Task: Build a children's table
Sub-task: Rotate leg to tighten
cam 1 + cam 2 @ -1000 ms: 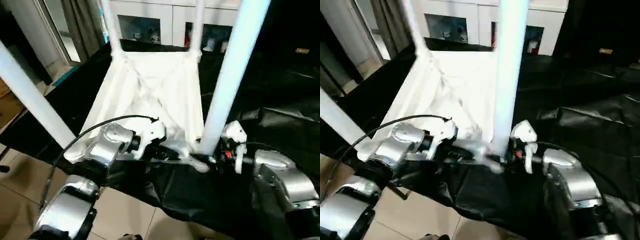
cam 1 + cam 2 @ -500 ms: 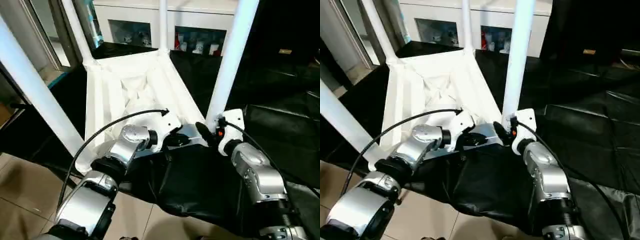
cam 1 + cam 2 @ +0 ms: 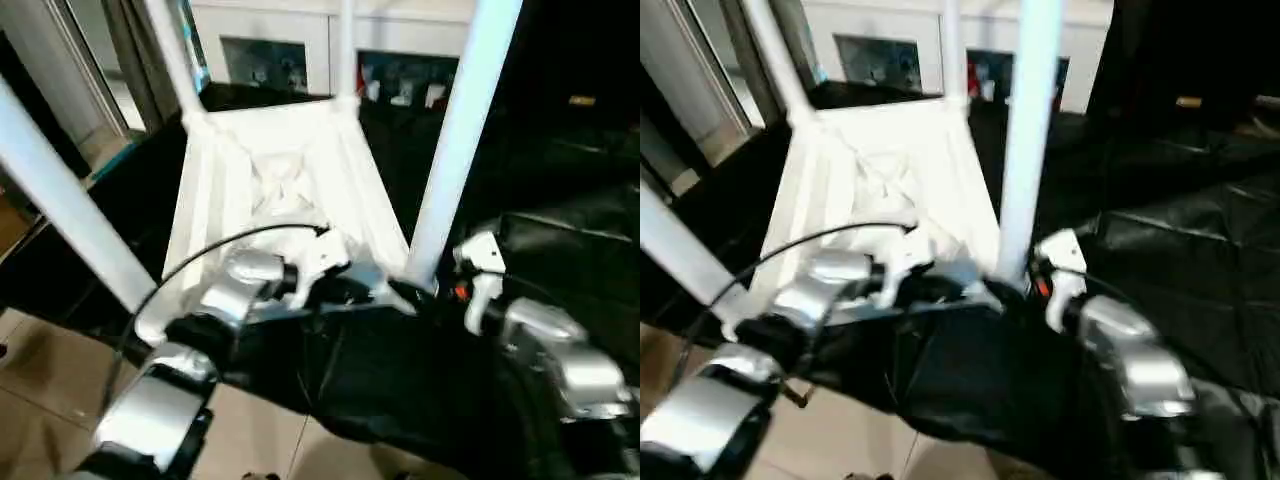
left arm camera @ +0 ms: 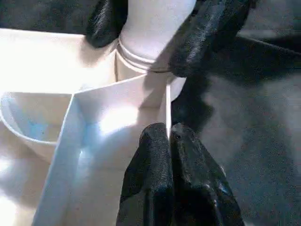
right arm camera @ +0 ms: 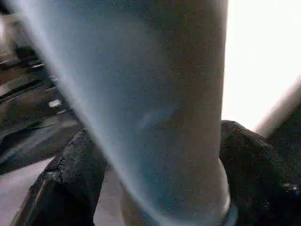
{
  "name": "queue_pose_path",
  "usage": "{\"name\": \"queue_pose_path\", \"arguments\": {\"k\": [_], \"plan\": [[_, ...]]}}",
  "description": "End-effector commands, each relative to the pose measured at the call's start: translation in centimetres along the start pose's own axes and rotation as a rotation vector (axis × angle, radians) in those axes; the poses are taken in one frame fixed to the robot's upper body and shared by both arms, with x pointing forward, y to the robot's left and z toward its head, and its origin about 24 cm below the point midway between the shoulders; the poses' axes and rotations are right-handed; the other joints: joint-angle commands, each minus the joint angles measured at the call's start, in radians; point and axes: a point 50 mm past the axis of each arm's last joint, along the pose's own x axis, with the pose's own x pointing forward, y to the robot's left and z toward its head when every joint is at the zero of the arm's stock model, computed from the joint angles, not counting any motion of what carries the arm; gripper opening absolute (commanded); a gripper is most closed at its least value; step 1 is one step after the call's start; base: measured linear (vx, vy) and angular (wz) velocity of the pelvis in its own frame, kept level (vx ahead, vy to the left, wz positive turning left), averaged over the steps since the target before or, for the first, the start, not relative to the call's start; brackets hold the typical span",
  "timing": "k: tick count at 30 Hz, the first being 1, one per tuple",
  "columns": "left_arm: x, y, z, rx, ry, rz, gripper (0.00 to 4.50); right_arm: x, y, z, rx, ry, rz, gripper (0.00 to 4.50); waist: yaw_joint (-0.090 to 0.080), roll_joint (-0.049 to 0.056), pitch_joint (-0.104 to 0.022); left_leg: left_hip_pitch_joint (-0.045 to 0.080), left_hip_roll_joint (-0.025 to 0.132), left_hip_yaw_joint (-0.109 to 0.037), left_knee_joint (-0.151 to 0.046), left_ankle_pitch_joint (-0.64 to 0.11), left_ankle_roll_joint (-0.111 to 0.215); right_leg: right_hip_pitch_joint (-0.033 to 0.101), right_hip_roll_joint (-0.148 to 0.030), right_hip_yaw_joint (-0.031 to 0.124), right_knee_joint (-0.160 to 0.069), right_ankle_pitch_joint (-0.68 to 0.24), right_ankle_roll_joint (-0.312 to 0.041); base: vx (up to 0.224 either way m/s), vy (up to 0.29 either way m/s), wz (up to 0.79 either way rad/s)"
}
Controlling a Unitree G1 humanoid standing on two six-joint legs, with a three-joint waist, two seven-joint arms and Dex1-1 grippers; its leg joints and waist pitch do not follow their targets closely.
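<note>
The children's table lies upside down on black sheeting, its ribbed white top (image 3: 290,170) facing up with legs standing in the corner sockets. My left gripper (image 4: 169,129) is shut on the thin rim wall of the top (image 4: 94,122), right next to the near right socket. The near right leg (image 3: 455,150) rises from that socket. My right gripper (image 5: 160,155) straddles the foot of this leg (image 5: 155,94), one black finger (image 5: 70,183) on each side, open with a slight gap on one side. Another leg (image 3: 60,200) slants up at the near left, and two stand at the far corners.
A white cabinet with glass doors (image 3: 290,45) stands behind the table. Crumpled black sheeting (image 3: 400,380) covers the surface to the right and in front. Tiled floor (image 3: 40,400) lies at the lower left, and a cable (image 3: 200,265) loops over my left forearm.
The whole view has swung and tilted with the camera. Both grippers stay at the near right corner, the left on the rim and the right at the foot of the leg.
</note>
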Motion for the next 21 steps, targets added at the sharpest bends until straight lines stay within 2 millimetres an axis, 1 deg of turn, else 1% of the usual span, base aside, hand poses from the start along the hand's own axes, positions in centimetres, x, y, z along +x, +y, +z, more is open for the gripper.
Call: {"name": "queue_pose_path", "arguments": {"k": [1, 3, 5, 6, 7, 8, 9, 10, 12, 13, 17, 19, 20, 21], "plan": [[0.1, -0.7, -0.2, 0.026, 0.020, -0.100, 0.00, 0.3, 1.5, -0.3, 0.001, 0.041, 0.184, 3.59, 0.012, -0.018, -0.074, 0.024, 0.029, -0.012, -0.041, -0.082, 0.165, 0.045, -0.006, 0.001, -0.022, 0.107, -0.314, 0.000, 0.000, 0.00], [-0.5, -0.8, -0.5, 0.023, 0.028, -0.120, 0.00, -0.2, 1.3, -0.3, -0.010, 0.066, 0.215, 3.59, 0.019, -0.018, -0.072, 0.023, 0.031, -0.012, -0.041, -0.085, 0.170, 0.045, -0.008, 0.000, -0.021, 0.094, -0.314, 0.000, 0.000, 0.00], [-1.0, -1.0, -0.7, 0.012, 0.035, -0.155, 0.00, -0.6, 1.1, -0.2, -0.025, 0.094, 0.242, 3.59, 0.023, -0.021, -0.070, 0.024, 0.031, -0.012, -0.044, -0.107, 0.157, 0.045, -0.009, -0.001, -0.024, 0.044, -0.310, 0.000, 0.000, 0.00], [-1.1, -1.0, -0.7, 0.012, 0.037, -0.159, 0.00, -0.6, 1.1, -0.2, -0.027, 0.097, 0.245, 3.59, 0.023, -0.021, -0.070, 0.024, 0.031, -0.012, -0.044, -0.107, 0.157, 0.045, -0.009, -0.001, -0.024, 0.044, -0.310, 0.000, 0.000, 0.00], [-1.2, -1.1, -0.8, 0.009, 0.041, -0.166, 0.00, -0.7, 1.0, -0.2, -0.030, 0.102, 0.252, 3.59, 0.023, -0.021, -0.068, 0.023, 0.033, -0.013, -0.047, -0.130, 0.143, 0.045, -0.010, 0.000, -0.026, 0.004, -0.307, 0.000, 0.000, 0.00], [-1.2, -1.1, -0.8, 0.009, 0.041, -0.166, 0.00, -0.7, 1.0, -0.2, -0.030, 0.102, 0.252, 3.46, 0.023, -0.021, -0.067, 0.023, 0.033, -0.013, -0.048, -0.140, 0.139, 0.044, -0.011, 0.000, -0.028, -0.010, -0.306, 0.000, 0.000, 0.00], [-1.4, -1.1, -0.8, 0.007, 0.044, -0.175, 0.00, -0.7, 1.0, -0.1, -0.031, 0.106, 0.265, 3.46, 0.023, -0.021, -0.065, 0.024, 0.033, -0.012, -0.049, -0.158, 0.129, 0.042, -0.010, 0.001, -0.031, -0.038, -0.302, 0.000, 0.000, 0.00], [-1.6, -1.1, -0.8, 0.007, 0.044, -0.179, 0.00, -0.7, 1.0, 0.0, -0.028, 0.104, 0.275, 3.36, 0.022, -0.022, -0.064, 0.023, 0.032, -0.013, -0.051, -0.174, 0.119, 0.042, -0.011, 0.002, -0.033, -0.063, -0.299, 0.000, 0.000, 0.00], [-1.6, -1.1, -0.8, 0.007, 0.044, -0.180, 0.00, -0.6, 1.0, 0.0, -0.022, 0.100, 0.283, 3.09, 0.022, -0.022, -0.063, 0.024, 0.032, -0.013, -0.051, -0.185, 0.110, 0.041, -0.011, 0.003, -0.034, -0.082, -0.295, 0.000, 0.000, 0.00], [-1.7, -1.0, -0.8, 0.008, 0.043, -0.177, 0.00, -0.6, 1.1, 0.0, -0.016, 0.097, 0.293, 3.09, 0.022, -0.022, -0.063, 0.025, 0.033, -0.013, -0.052, -0.194, 0.101, 0.040, -0.011, 0.004, -0.035, -0.096, -0.290, 0.000, 0.000, 0.00], [-1.5, -0.9, -0.6, 0.007, 0.024, -0.158, 0.00, -0.3, 1.6, -0.3, 0.003, 0.087, 0.298, 2.83, 0.021, -0.021, -0.063, 0.022, 0.032, -0.014, -0.051, -0.190, 0.097, 0.040, -0.010, 0.003, -0.034, -0.094, -0.285, 0.000, 0.000, 0.00], [-1.4, -0.8, -0.5, 0.005, 0.020, -0.141, 0.00, -0.1, 1.6, -0.5, 0.005, 0.079, 0.274, 2.77, 0.022, -0.022, -0.062, 0.022, 0.031, -0.014, -0.052, -0.199, 0.094, 0.039, -0.010, 0.004, -0.036, -0.108, -0.280, 0.000, 0.000, 0.00], [-1.0, -0.4, -0.4, 0.000, 0.010, -0.067, 0.00, 0.6, 1.3, -0.9, 0.019, 0.059, 0.161, 2.75, 0.021, -0.022, -0.062, 0.021, 0.031, -0.014, -0.052, -0.198, 0.092, 0.038, -0.011, 0.004, -0.035, -0.109, -0.278, 0.000, 0.000, 0.00], [-0.7, 0.0, -0.2, -0.005, 0.001, -0.015, 0.00, 1.0, 0.9, -1.2, 0.033, 0.055, 0.081, 2.74, 0.020, -0.017, -0.061, 0.020, 0.030, -0.015, -0.053, -0.203, 0.081, 0.035, -0.010, 0.004, -0.037, -0.125, -0.273, 0.000, 0.000, 0.00]]}}
